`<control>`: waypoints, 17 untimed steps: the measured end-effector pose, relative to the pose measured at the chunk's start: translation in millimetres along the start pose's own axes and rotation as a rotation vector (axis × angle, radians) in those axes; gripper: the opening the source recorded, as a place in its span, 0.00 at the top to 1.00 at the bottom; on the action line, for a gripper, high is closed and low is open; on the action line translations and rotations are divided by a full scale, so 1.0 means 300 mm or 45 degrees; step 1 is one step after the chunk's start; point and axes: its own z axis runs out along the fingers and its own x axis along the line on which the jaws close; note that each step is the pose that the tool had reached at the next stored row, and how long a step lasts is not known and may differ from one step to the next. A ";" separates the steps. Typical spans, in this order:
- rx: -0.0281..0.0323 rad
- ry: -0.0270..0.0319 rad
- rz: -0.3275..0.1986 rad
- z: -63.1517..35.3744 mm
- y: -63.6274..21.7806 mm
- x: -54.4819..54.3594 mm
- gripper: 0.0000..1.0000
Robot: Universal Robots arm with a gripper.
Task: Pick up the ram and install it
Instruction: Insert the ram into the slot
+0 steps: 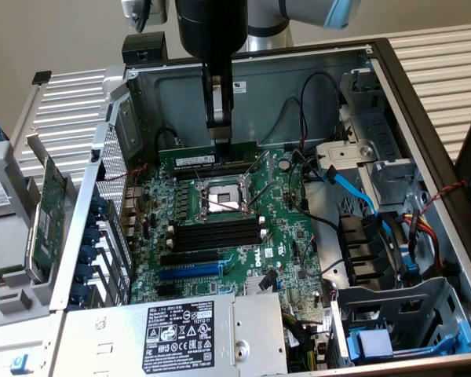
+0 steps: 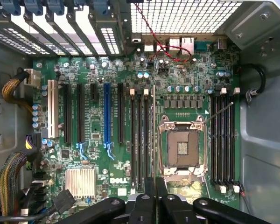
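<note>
The ram is a long green stick with a white label, held level above the motherboard inside the open computer case. My gripper comes straight down from above and is shut on the ram's upper edge, near its middle. In the wrist view the ram shows edge-on as a thin line running away from the gripper. It runs parallel to the black memory slots, on their side nearest the CPU socket. A second bank of memory slots lies beyond the socket.
Black memory slots and the open CPU socket lie below the ram. A blue cable and drive bays crowd the exterior view's right. The power supply sits in front. A green expansion card stands outside the case's left wall.
</note>
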 end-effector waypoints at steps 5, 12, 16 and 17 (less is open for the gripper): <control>-0.0001 0.0003 0.000 0.022 0.000 0.001 0.87; 0.0000 0.0002 0.000 0.051 0.000 0.001 0.87; 0.0000 0.0002 0.003 0.074 0.001 0.002 0.87; 0.0000 0.0002 0.003 0.080 0.001 0.002 0.87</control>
